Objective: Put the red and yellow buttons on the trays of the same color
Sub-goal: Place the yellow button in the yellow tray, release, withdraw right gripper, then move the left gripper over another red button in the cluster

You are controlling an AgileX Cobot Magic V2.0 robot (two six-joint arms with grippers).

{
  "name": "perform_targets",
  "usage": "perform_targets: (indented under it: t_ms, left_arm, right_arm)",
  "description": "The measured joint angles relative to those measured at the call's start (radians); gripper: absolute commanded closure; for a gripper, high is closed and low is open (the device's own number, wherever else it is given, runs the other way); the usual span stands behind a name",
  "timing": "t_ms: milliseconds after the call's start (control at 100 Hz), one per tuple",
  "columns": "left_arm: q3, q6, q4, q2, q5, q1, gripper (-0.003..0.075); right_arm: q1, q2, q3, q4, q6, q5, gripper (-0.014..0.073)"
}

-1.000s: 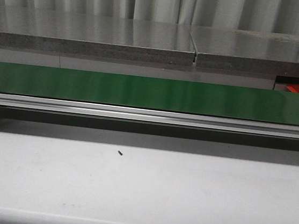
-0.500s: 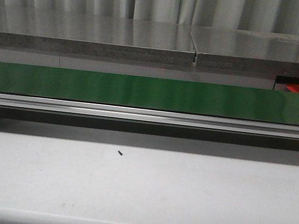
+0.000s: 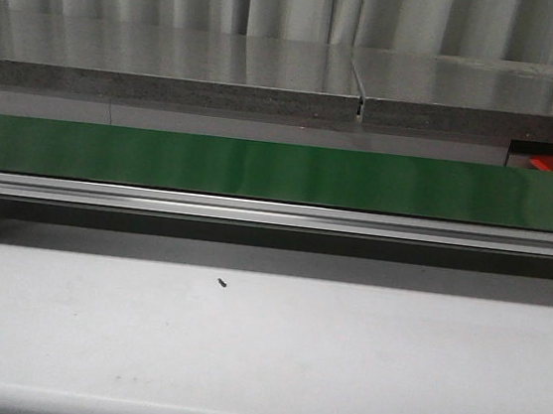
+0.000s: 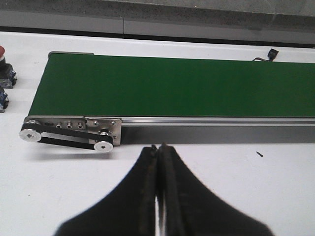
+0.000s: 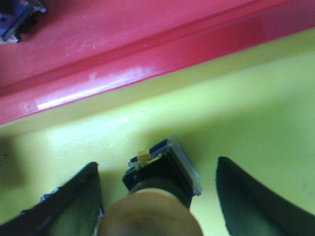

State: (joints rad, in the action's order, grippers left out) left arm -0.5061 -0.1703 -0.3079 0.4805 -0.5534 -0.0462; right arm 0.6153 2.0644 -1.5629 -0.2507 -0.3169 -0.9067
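Releasing a button looks like the step in hand: right gripper w/ fingers spread wide, button lying btwn them on the yellow tray, not clamped. Its cap colour reads brownish, can't tell for sure. Red tray borders at 12 o'clock. Left gripper fingers pressed together, empty, conveyor belt at 12. Next: right arm lifts clear; left likely fetches red-capped button off belt's end.

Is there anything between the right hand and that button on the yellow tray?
Nothing visible. The right hand is open, and the button lies on the yellow tray directly between its fingers, with another button by the left finger.
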Motion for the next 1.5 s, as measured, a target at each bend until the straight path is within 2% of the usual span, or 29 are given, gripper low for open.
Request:
perform_targets:
  t_ms: [180, 330, 600, 900, 1060, 1250, 1500]
  left_arm:
    - [0.0, 0.0, 0.0, 0.0, 0.0, 0.0, 0.0739]
    - [0.0, 0.0, 0.0, 0.0, 0.0, 0.0, 0.0739]
    - [0.0, 0.0, 0.0, 0.0, 0.0, 0.0, 0.0739]
    - [0.0, 0.0, 0.0, 0.0, 0.0, 0.0, 0.0739]
    - [0.0, 0.0, 0.0, 0.0, 0.0, 0.0, 0.0739]
    - [0.0, 0.0, 0.0, 0.0, 0.0, 0.0, 0.0739]
    - [0.0, 0.0, 0.0, 0.0, 0.0, 0.0, 0.0739]
  right_arm:
    - [0.0, -0.053, 0.0, -0.022, 0.001, 0.002, 0.004]
    - [-0.015, -0.168, 0.0, -0.048, -0.012, 0.015, 0.0041]
    - [-0.154, -0.428, 0.031, -0.127, -0.085, 0.025, 0.0041]
    - [-0.335, -0.814, 0.331, -0.131, -0.124, 0.123, 0.0041]
    - [-0.385, -1.012, 0.538, -0.133, -0.127, 0.143, 0.0055]
    - [-0.39, -1.25, 0.745, -0.127, -0.133, 0.149, 0.02]
    - [-0.39, -1.46, 0.878, -0.124, -0.133, 0.149, 0.057]
